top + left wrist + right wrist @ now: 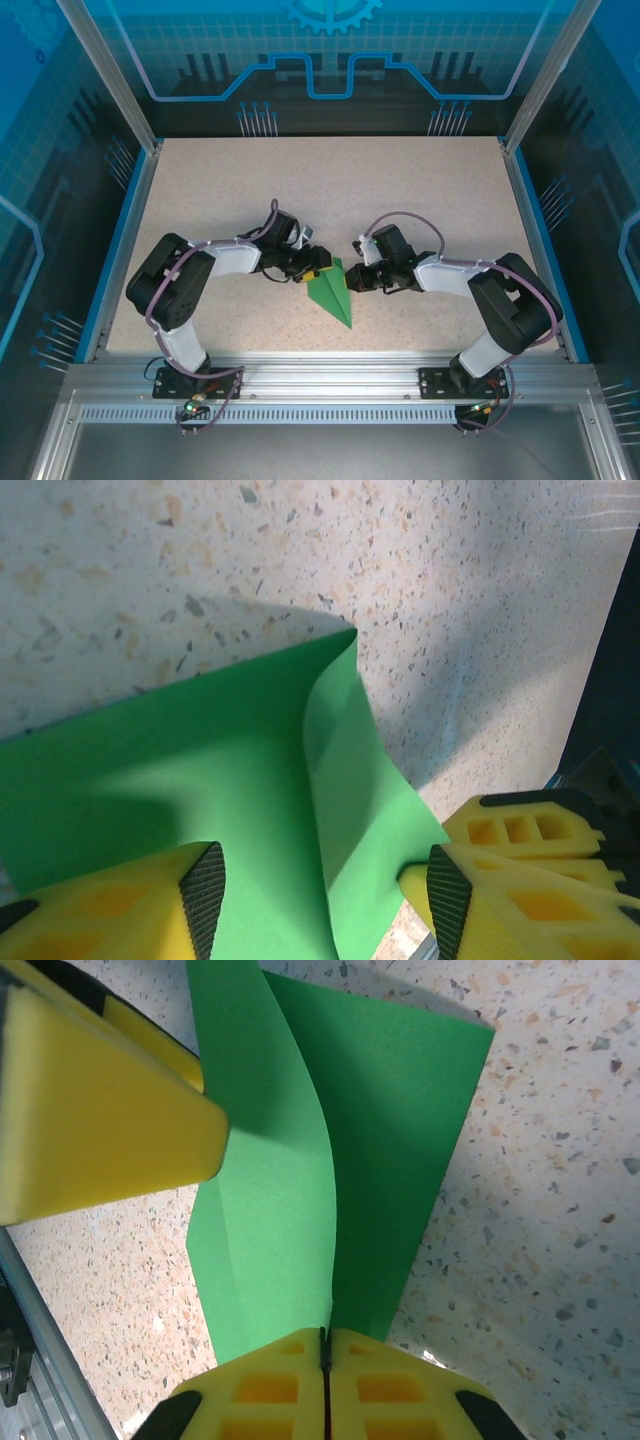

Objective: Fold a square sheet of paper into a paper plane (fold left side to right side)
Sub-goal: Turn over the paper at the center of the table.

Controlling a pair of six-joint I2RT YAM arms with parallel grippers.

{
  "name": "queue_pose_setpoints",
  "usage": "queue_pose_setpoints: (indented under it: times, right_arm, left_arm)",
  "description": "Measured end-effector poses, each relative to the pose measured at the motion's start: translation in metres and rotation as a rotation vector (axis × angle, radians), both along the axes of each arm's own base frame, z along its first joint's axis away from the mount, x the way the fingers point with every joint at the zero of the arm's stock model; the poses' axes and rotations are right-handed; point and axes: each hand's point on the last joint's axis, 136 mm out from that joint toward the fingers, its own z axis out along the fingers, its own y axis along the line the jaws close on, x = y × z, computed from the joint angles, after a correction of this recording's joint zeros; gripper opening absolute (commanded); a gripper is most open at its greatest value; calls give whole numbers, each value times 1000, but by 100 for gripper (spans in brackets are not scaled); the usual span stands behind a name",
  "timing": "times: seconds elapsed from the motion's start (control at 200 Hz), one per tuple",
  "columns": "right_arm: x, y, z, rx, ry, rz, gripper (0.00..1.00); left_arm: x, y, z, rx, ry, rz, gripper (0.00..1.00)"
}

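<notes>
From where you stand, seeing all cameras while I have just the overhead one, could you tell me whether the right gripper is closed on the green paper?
Observer: Yes, the right gripper is shut, pinching a raised flap of the green paper.
Operator: Thank you. And the left gripper?
Observer: The left gripper is open, its fingers either side of that flap.
Operator: Is the rest flat?
Observer: The part beside the flap lies on the table; the flap curves upward.

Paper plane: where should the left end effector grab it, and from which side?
The raised middle fold, at the plane's wide end, left end effector coming from the left, one finger each side. That ridge stands off the table; the rest lies flat.
</notes>
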Motion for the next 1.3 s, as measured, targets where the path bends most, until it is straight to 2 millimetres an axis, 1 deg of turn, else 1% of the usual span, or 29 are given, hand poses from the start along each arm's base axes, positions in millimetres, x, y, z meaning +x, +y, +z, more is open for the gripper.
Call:
queue_pose_setpoints:
  times: [0.12, 0.235, 0.34, 0.4, 0.505, 0.555, 0.64, 0.72, 0.735, 0.81, 0.93, 1.035, 1.1, 1.175, 1.3]
  right_arm:
    - [-1, 0, -1, 0, 1, -1, 11]
    - [0, -2, -1, 0, 4, -7, 20]
    - [2, -5, 4, 6, -7, -21, 30]
    - [1, -10, 9, 10, -16, -38, 37]
    - [0, -21, 22, 18, -52, -69, 52]
    - [-1, -27, 30, 28, -68, -91, 61]
    - [-3, -36, 47, 54, -109, -117, 80]
    - [-5, -45, 61, 85, -134, -146, 98]
    - [-6, -47, 64, 92, -133, -158, 100]
    - [-10, -54, 77, 128, -148, -175, 100]
    - [-22, -61, 97, 211, -158, -189, 100]
    - [-36, -63, 107, 296, -138, -187, 100]
    - [-46, -60, 108, 353, -111, -175, 100]
    - [-57, -57, 104, 403, -61, -166, 100]
    - [-68, -53, 99, 465, 10, -161, 100]
  left_arm:
    - [4, -4, -6, -2, 12, -6, 43]
    - [6, -6, -9, 1, 11, -13, 27]
    - [9, -7, -7, -3, -2, -17, 15]
    - [11, -9, -4, -8, -11, -19, 9]
    - [12, -10, -1, -13, -30, -30, 5]
    - [12, -10, 1, -14, -34, -30, 4]
    - [13, -10, 8, -20, -49, -30, 2]
    - [15, -11, 24, -33, -80, -31, 2]
    - [15, -11, 28, -34, -87, -30, 2]
    - [21, -12, 50, -51, -135, -25, 1]
    - [32, -13, 94, -90, -231, -10, 1]
    - [41, -8, 129, -125, -309, 12, 1]
    - [45, -5, 147, -144, -349, 25, 0]
    - [49, -3, 167, -164, -389, 36, 0]
    - [53, -5, 191, -207, -433, 49, 0]
